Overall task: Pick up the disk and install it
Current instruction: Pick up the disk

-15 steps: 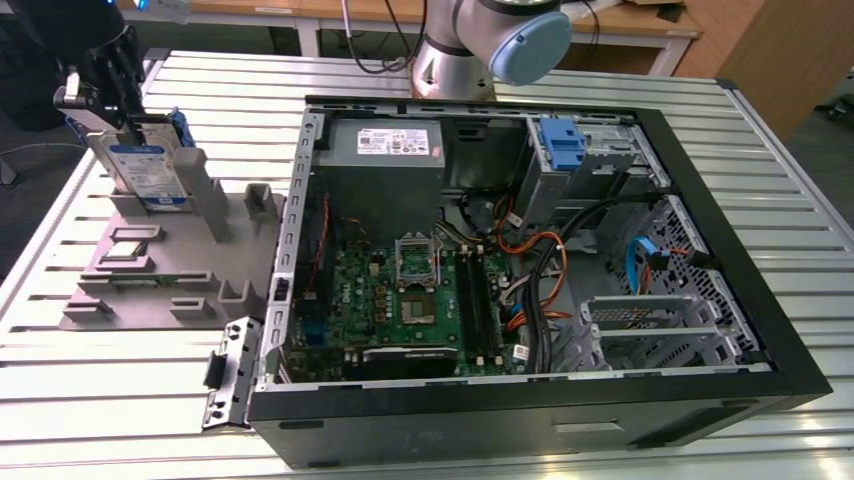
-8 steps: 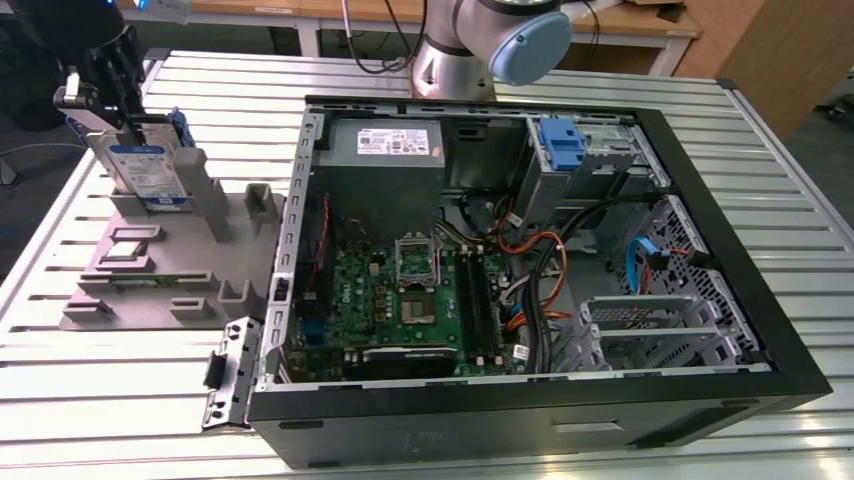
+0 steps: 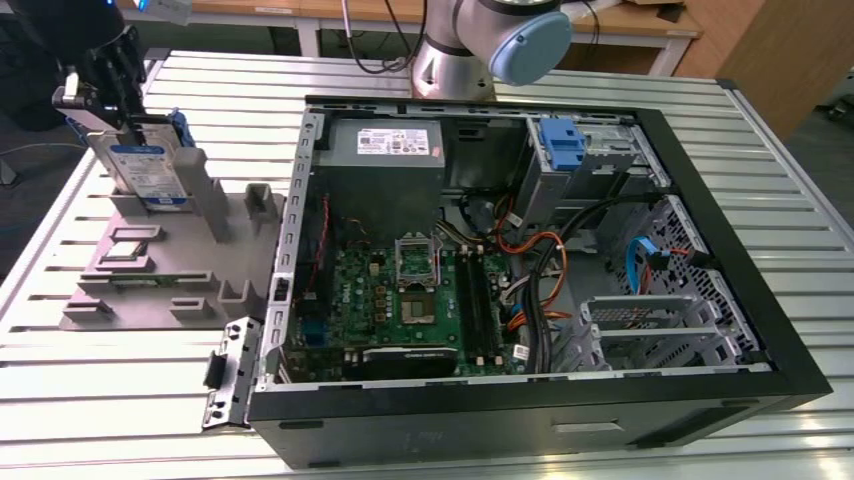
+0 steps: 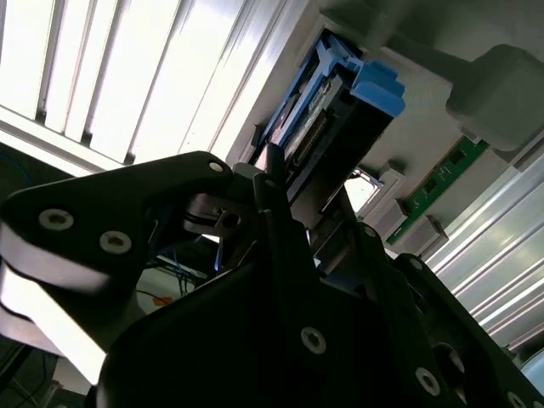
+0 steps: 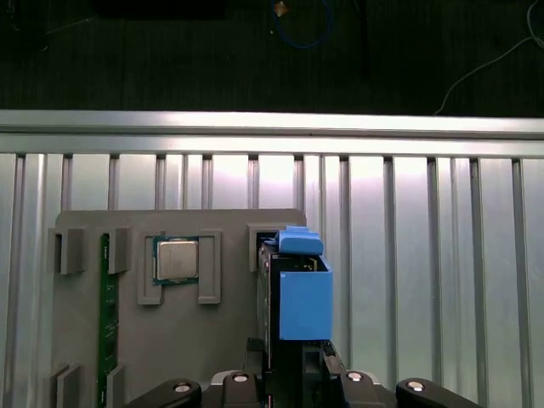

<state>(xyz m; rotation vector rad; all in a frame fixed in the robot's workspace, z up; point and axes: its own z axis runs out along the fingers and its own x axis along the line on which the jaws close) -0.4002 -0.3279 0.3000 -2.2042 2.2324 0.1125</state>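
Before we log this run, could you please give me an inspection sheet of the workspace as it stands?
Surface: slatted metal table, carrying an open computer case and a grey holder.
Job's things: disk stands on edge in the holder, outside the case.
Clutter: processor chip and memory stick seated in the holder.
Grippers: the gripper sits at the disk's upper end.
Cables: orange, black and blue leads inside the case.
Surroundings: wooden benches beyond the table; arm's base behind the case.

An open computer case (image 3: 534, 405) lies on the slatted table (image 3: 120, 375), motherboard (image 3: 354, 290) exposed. A grey tray (image 3: 200, 265) beside it holds a processor chip (image 5: 176, 259).
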